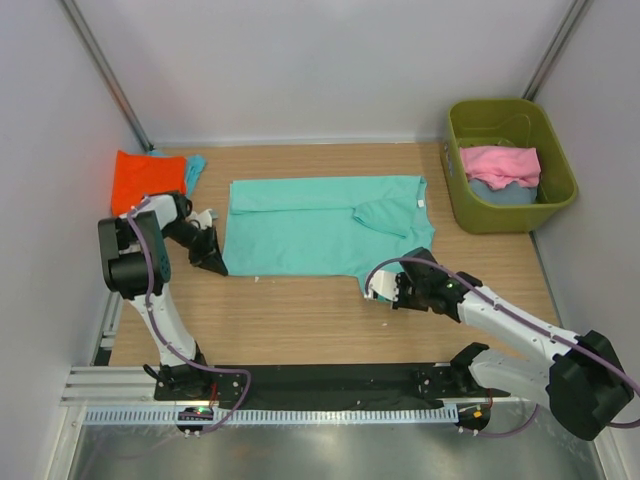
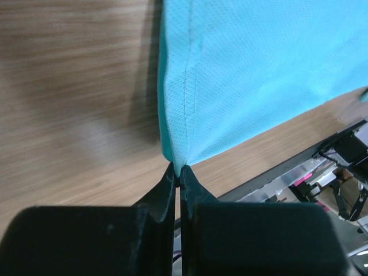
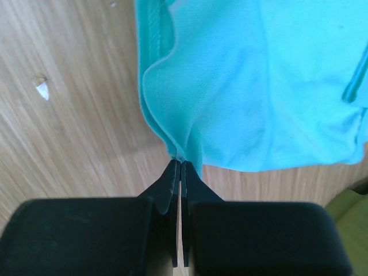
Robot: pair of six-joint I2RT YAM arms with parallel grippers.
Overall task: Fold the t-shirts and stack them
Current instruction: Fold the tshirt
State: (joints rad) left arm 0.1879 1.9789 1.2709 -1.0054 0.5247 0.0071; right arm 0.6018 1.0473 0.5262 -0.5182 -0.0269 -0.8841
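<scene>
Early going: teal t-shirt (image 1: 320, 225) half-folded on the table (image 1: 300, 320), left gripper (image 1: 212, 258) and right gripper (image 1: 385, 290) each pinching a near corner; orange shirt (image 1: 145, 180) far-left, pink shirt (image 1: 500, 163) and pale blue shirt (image 1: 505, 193) unfolded in bin (image 1: 560, 190).

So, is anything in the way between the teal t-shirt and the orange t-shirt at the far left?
Nothing visible does: bare table separates the teal t-shirt from the orange t-shirt. Only the left claw, pinching the teal hem, is close.
</scene>
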